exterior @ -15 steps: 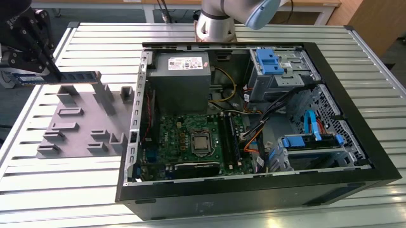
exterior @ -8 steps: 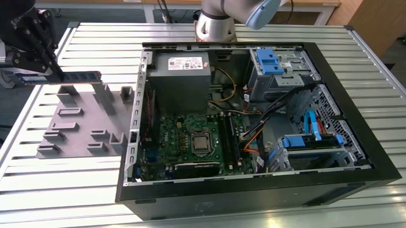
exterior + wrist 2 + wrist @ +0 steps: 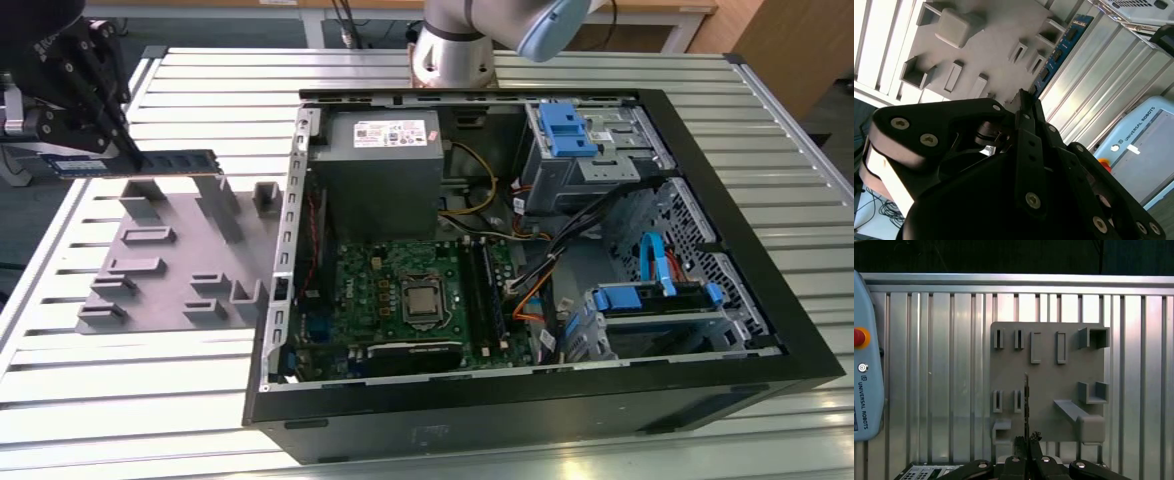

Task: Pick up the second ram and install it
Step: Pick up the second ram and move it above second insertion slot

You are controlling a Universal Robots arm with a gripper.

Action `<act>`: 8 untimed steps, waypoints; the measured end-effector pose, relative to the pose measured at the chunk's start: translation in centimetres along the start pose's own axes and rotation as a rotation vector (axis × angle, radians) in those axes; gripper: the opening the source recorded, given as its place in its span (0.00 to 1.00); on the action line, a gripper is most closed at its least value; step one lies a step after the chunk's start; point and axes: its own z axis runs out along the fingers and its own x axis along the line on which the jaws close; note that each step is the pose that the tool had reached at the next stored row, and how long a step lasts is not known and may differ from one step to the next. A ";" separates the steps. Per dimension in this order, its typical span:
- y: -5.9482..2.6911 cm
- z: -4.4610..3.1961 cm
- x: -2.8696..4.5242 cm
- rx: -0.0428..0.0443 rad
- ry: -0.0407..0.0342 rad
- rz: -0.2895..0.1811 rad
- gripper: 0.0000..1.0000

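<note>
The second ram (image 3: 167, 160) is a thin dark stick, held level a little above the grey fixture plate (image 3: 174, 270) at the exterior view's left. My gripper (image 3: 110, 150) is shut on it near its middle. In the first wrist view the ram (image 3: 1026, 395) shows edge-on, sticking out from my gripper (image 3: 1027, 440) over the fixture plate (image 3: 1054, 380). The second wrist view has the ram (image 3: 1061, 47) running out past my gripper (image 3: 1025, 100), beside the fixture plate (image 3: 989, 30).
An open computer case (image 3: 534, 400) lies on the slatted metal table, with its motherboard (image 3: 400, 290), power supply (image 3: 378, 150) and blue-tabbed drive cages (image 3: 567, 130). The arm's base (image 3: 454, 50) stands behind it. A teach pendant (image 3: 861, 365) lies beside the fixture.
</note>
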 end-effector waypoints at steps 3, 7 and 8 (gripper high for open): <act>-0.24 0.00 0.00 -0.0001 0.0000 0.000 0.14; -0.60 0.01 0.00 0.0000 0.0000 0.000 0.14; -0.70 0.00 0.00 -0.0001 0.0000 0.000 0.14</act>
